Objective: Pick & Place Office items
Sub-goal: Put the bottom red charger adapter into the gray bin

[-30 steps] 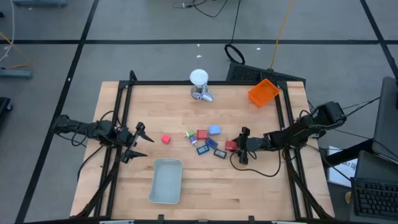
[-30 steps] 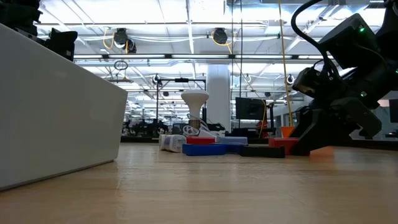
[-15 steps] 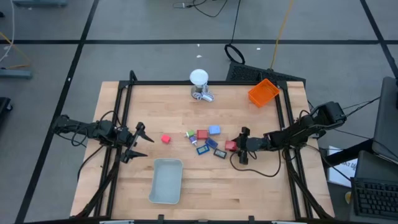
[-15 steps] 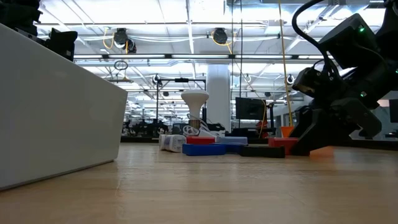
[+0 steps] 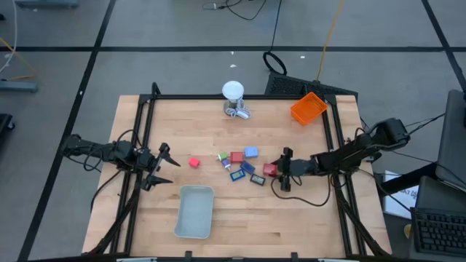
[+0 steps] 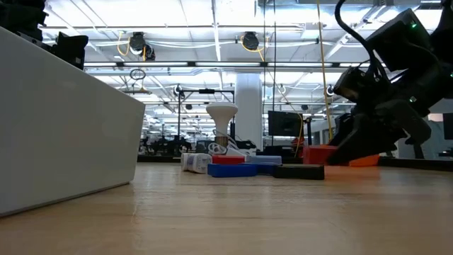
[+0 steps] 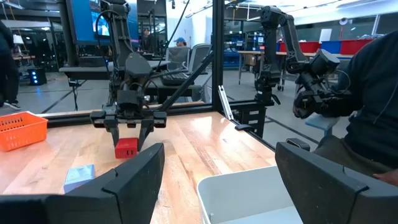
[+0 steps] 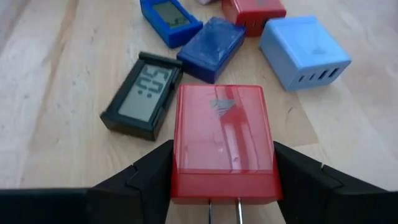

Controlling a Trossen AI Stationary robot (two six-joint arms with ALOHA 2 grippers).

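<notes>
Between right gripper (image 8: 221, 186) fingers (image 8: 146, 174): red block (image 8: 222, 140), both pads touching.

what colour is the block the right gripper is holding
Red block, clearest in the right wrist view.

"25" on black clock (image 8: 143, 93)

A cluster of office items (image 5: 240, 166) lies mid-table, a tray (image 5: 194, 211) in front of it, a bin (image 5: 308, 108) at the far right corner.
</notes>
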